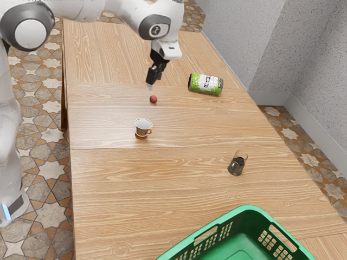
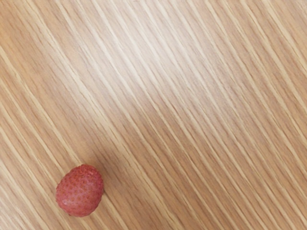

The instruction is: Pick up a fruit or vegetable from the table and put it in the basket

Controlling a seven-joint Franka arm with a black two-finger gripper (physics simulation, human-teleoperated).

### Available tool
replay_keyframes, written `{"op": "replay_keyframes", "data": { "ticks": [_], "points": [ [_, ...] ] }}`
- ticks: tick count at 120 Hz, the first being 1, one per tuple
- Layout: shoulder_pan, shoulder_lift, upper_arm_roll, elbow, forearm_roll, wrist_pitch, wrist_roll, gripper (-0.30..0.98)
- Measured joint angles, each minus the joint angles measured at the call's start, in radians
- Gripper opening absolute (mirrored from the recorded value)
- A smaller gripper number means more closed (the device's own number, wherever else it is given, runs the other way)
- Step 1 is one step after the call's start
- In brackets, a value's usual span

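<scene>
Find the lychee (image 1: 153, 99) on the worktop (image 1: 108, 184), below and a little to one side of the raised end effector (image 1: 153, 83), and well off centre in the wrist view (image 2: 79, 190). Judge the step in hand as lining up for the grasp. Shift sideways over the fruit first, then descend straight and slowly. Expect rolling from any one-sided touch; centre with care, stop just short of the wood and close around the widest part, lightly, to spare the pebbly skin. Impossible to tell from here between apart and together, though clearly not clamped on the lychee; make sure of a wide gap before going down. Lift high afterwards, to clear the cup (image 1: 143, 128) and the glass (image 1: 237, 164) on the way to the green basket (image 1: 249, 209), and release low inside.

For writing, look to the green-and-white can (image 1: 205, 84), lying on its side: bold dark characters on a white patch, too small to read. Note also the small emblem on the arm's dark round cap (image 1: 156, 30), without any legible name. Make out no lettering on cup, glass or basket.
</scene>
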Motion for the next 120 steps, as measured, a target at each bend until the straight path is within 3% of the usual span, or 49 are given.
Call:
{"op": "replay_keyframes", "data": {
  "ticks": [42,120],
  "points": [
    [-0.007,0.093,0.0,0.017,-0.04,0.081,0.079,0.68],
    [0.07,0.202,-0.002,0.018,-0.089,0.174,0.15,0.68]
  ]
}}
